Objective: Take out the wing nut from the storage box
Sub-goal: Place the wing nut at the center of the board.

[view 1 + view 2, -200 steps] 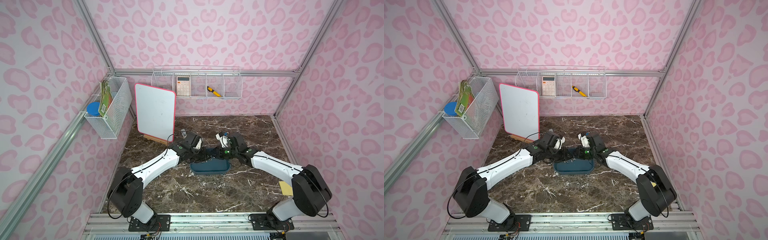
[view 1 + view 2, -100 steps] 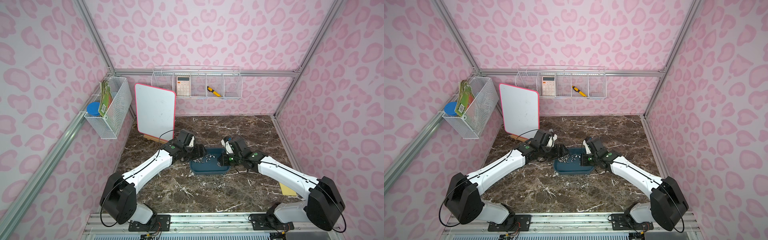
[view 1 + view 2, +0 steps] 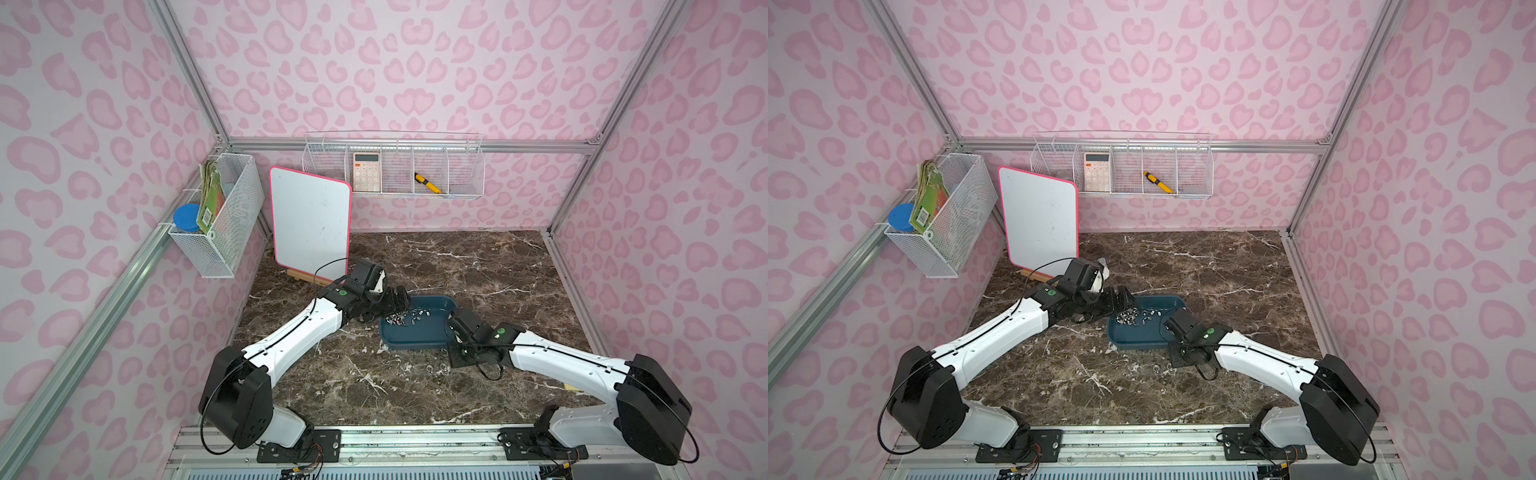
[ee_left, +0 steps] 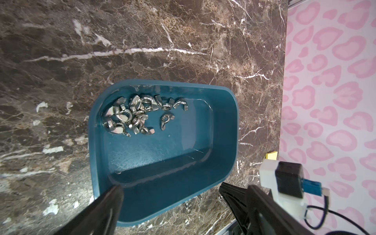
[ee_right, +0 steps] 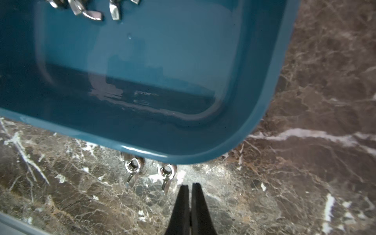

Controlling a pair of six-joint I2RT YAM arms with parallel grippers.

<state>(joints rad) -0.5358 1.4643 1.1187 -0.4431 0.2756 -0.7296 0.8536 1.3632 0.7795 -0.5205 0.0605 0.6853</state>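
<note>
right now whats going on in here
Two robot arms flank a teal storage box on the marble table. Wing nuts are piled at one end inside; two more lie on the table just outside its rim. The left pincer is open and empty at the box's end; the right pincer is shut on a wing nut, near those two.

In a top view, the storage box rests on the worktop. A cluster of wing nuts lies in its far left portion. The left gripper sits at the far left corner, the right gripper at the near right corner. Two loose wing nuts lie on the worktop beside the near rim.
</note>
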